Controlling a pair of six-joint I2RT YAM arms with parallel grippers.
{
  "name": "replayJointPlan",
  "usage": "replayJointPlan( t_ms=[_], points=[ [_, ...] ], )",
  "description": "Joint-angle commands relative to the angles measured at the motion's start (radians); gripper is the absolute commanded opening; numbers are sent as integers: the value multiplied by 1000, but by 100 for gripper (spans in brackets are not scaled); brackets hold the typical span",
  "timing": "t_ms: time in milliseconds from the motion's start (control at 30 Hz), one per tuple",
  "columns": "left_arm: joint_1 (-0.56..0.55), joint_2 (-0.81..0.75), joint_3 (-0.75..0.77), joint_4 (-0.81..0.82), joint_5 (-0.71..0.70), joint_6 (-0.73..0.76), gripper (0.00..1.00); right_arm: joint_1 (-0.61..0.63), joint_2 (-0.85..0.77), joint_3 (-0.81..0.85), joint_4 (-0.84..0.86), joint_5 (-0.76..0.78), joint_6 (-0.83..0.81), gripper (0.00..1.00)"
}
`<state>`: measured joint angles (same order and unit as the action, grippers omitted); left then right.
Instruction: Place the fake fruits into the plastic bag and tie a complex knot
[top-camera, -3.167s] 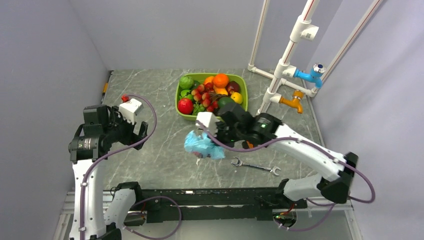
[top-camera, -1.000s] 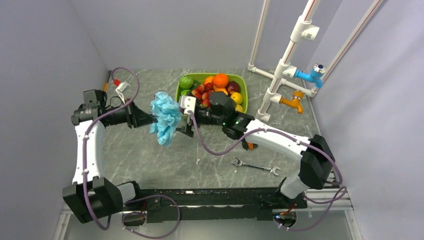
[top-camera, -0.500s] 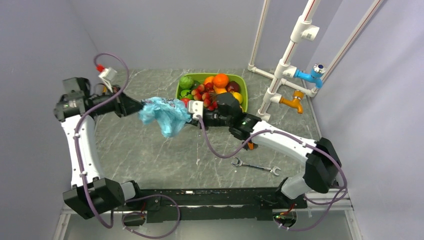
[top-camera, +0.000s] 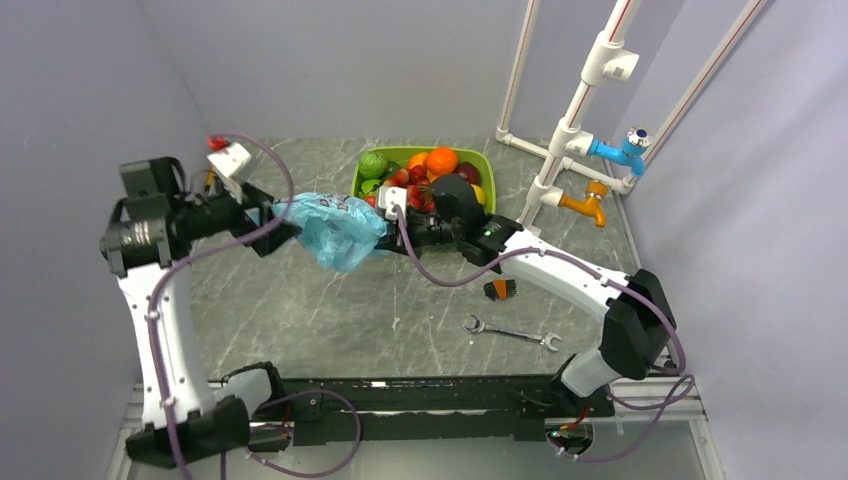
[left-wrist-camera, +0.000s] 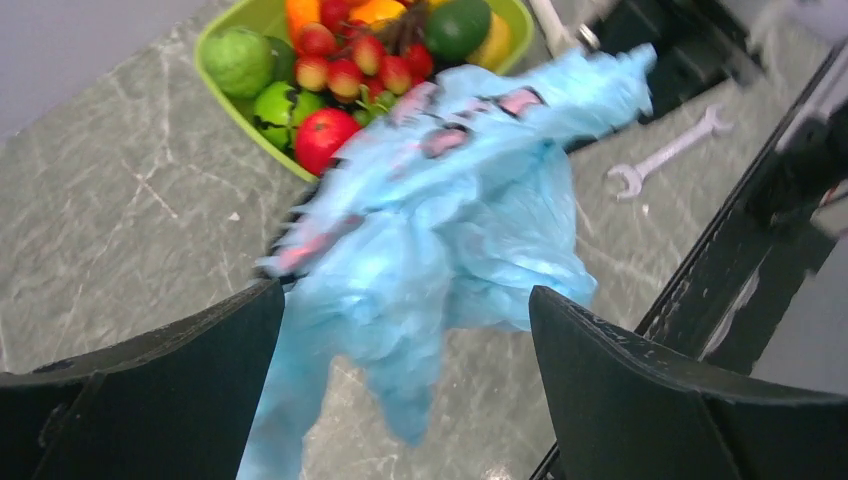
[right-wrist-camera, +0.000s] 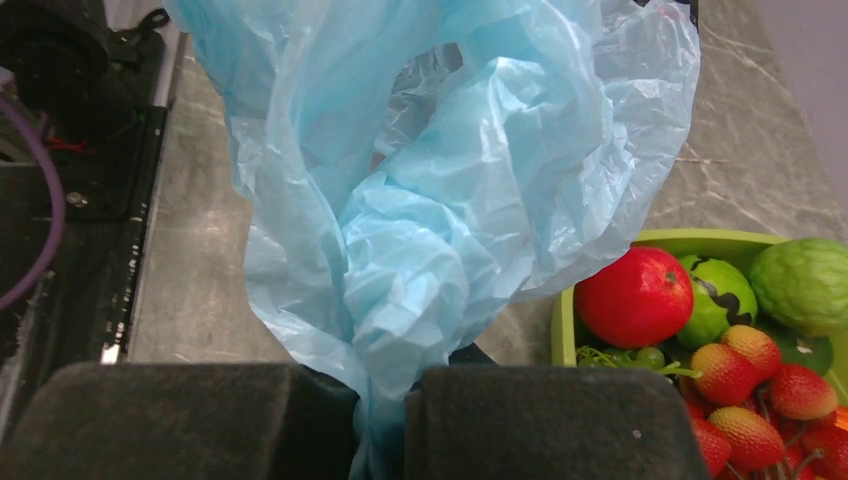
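The light-blue plastic bag (top-camera: 338, 232) hangs crumpled above the table, left of the tray. My right gripper (top-camera: 380, 236) is shut on its bunched edge, and the right wrist view shows the plastic pinched between the pads of that gripper (right-wrist-camera: 385, 400). The bag (right-wrist-camera: 450, 200) billows out beyond them. My left gripper (top-camera: 282, 222) is open at the bag's left end; in its wrist view that gripper (left-wrist-camera: 405, 300) has its fingers wide apart with the bag (left-wrist-camera: 450, 210) loose ahead of them. The fake fruits (top-camera: 425, 180) are piled in the lime-green tray (top-camera: 487, 168). No knot is in view.
A wrench (top-camera: 510, 333) and a small orange-and-black object (top-camera: 500, 290) lie on the table under the right arm. A white pipe frame (top-camera: 575, 110) with a blue tap (top-camera: 622, 150) and an orange tap (top-camera: 585, 203) stands at the back right.
The right gripper closed on the bag's edge while the left held it. The left gripper has now opened and let go, drawing back slightly; the bag hangs from the right gripper alone.
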<state>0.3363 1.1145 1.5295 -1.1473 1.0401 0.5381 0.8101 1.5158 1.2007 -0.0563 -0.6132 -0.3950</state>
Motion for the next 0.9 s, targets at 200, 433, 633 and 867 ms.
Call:
replayJointPlan(
  t_ms=[200,433,633,867],
  points=[
    [-330,-93,-221,294,-693,-17,92,-3,-22,112,-162,-164,-35,0],
    [-10,-30,-88,147,-383,-18,0,-114,-51,88,-427,-194,-215,0],
    [184,68,-33,-31,-36,-29,0,-145,0,146,-454,-209,-197,0],
    [-2,-58,-4,9,-113,143,99,-95,96,274,-435,-243,-77,0]
  ],
)
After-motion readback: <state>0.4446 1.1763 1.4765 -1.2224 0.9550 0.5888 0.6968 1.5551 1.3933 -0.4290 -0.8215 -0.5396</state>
